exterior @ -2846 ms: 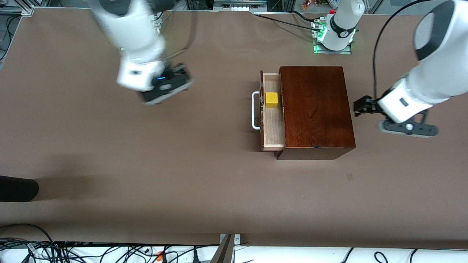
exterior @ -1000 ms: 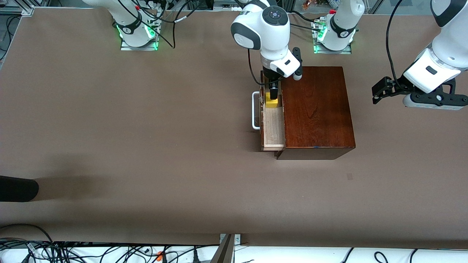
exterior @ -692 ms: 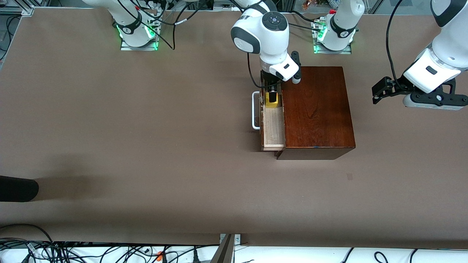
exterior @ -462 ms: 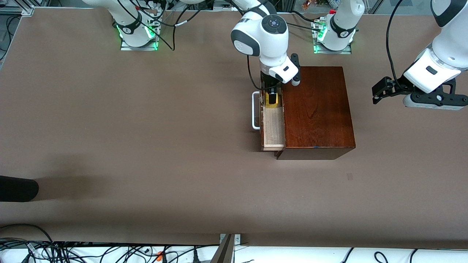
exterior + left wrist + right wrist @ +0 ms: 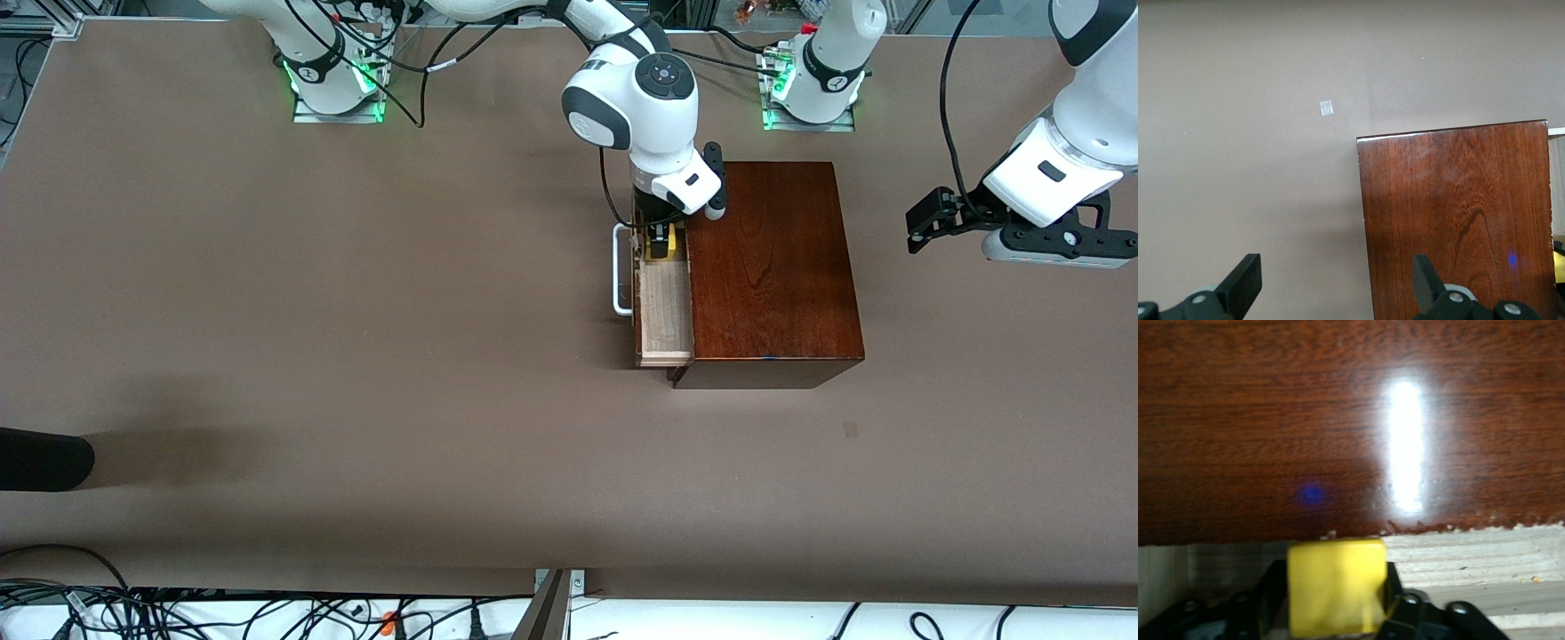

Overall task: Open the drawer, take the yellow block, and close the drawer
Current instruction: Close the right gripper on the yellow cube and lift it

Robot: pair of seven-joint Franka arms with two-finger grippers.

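Observation:
The dark reddish-brown box [image 5: 769,267] stands mid-table with its drawer [image 5: 665,307] pulled out toward the right arm's end, showing its pale floor and white handle [image 5: 621,269]. The yellow block [image 5: 672,247] sits in the drawer at the end nearer the robot bases. My right gripper [image 5: 660,242] reaches down into the drawer, its fingers closing around two sides of the block [image 5: 1336,587]; the right wrist view also shows the box top [image 5: 1338,420] and drawer floor [image 5: 1485,567]. My left gripper [image 5: 925,227] waits open and empty over the table beside the box [image 5: 1458,220].
A black object [image 5: 44,458] pokes in at the table edge at the right arm's end. A small pale tape patch [image 5: 851,430] lies on the table nearer the front camera than the box; it also shows in the left wrist view [image 5: 1327,108]. Cables run along the front edge.
My right arm swung over to the open drawer and lowered its fingers around the yellow block. My left gripper drew a little away from the box and now holds still.

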